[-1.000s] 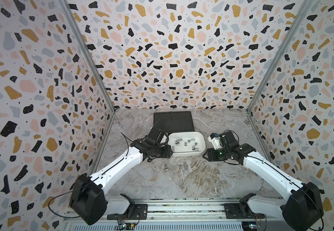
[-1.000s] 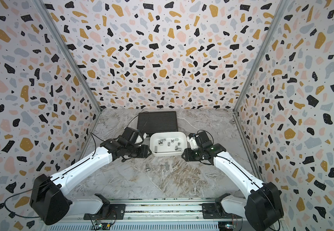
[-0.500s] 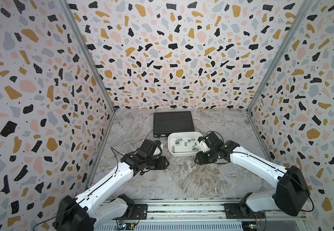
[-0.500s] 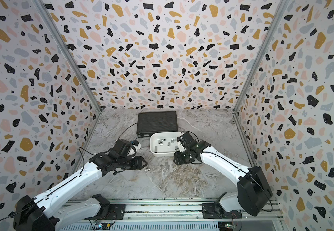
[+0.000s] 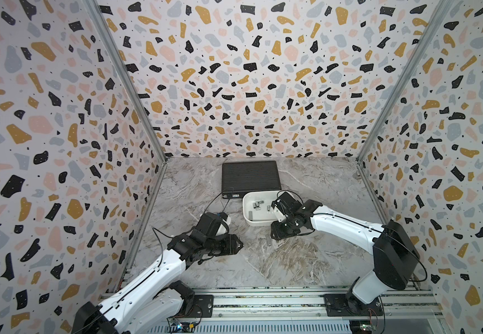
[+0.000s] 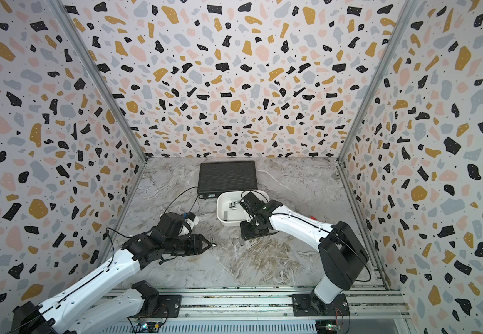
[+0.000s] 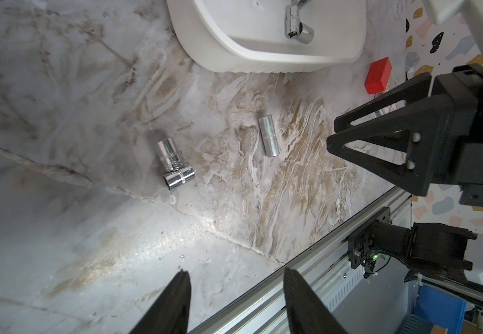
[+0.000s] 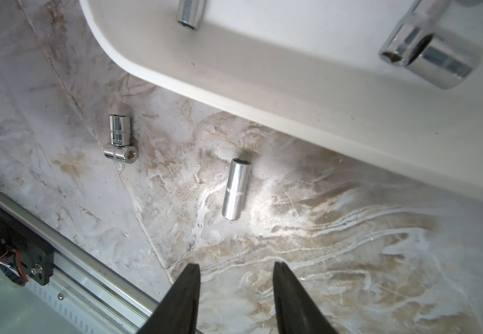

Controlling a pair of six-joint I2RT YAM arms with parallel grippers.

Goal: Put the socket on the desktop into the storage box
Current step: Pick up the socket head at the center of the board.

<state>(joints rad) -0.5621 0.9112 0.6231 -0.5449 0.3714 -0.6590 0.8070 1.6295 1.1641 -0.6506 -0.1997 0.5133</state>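
A white shallow rectangular plastic storage box sits on the grey-white marble-patterned desktop, just in front of a black ribbed flat case. Several small silvery metal sockets lie inside it. The right gripper hangs low by the box's front wall, with a slim metal socket lying on the desktop just beside it. The left gripper points across the desktop toward that spot, apart from the box; both pairs of jaws stand open and empty.
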